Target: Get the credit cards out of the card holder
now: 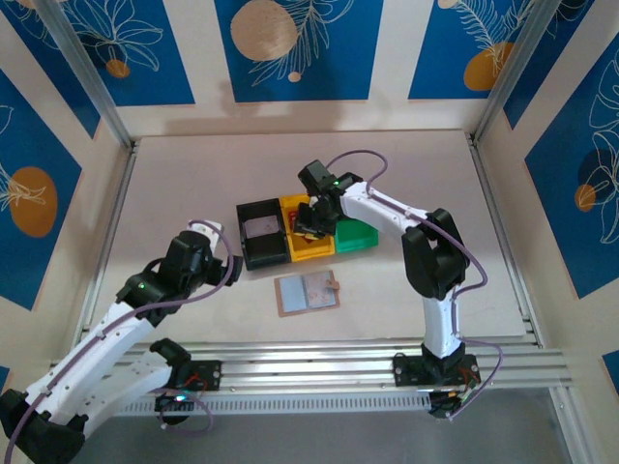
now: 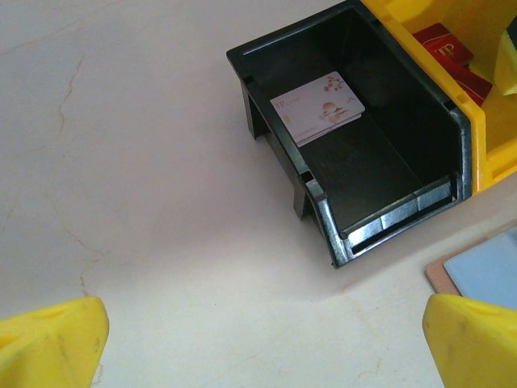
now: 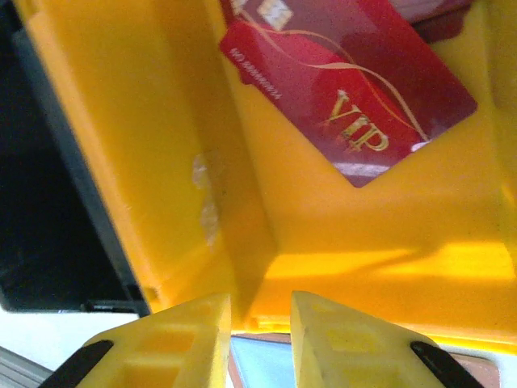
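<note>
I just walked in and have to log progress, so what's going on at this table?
The right claw is down at the yellow bin, jaws nearly together with nothing between them, close to the dark red credit cards lying inside. Pale cards lie in the black bin beside it. The card holder lies open on the table in front of the bins. The left claw hangs wide open and empty over the table near the black bin.

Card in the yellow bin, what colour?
The card is dark red with gold swirl and VIP lettering; best in right wrist view.
</note>
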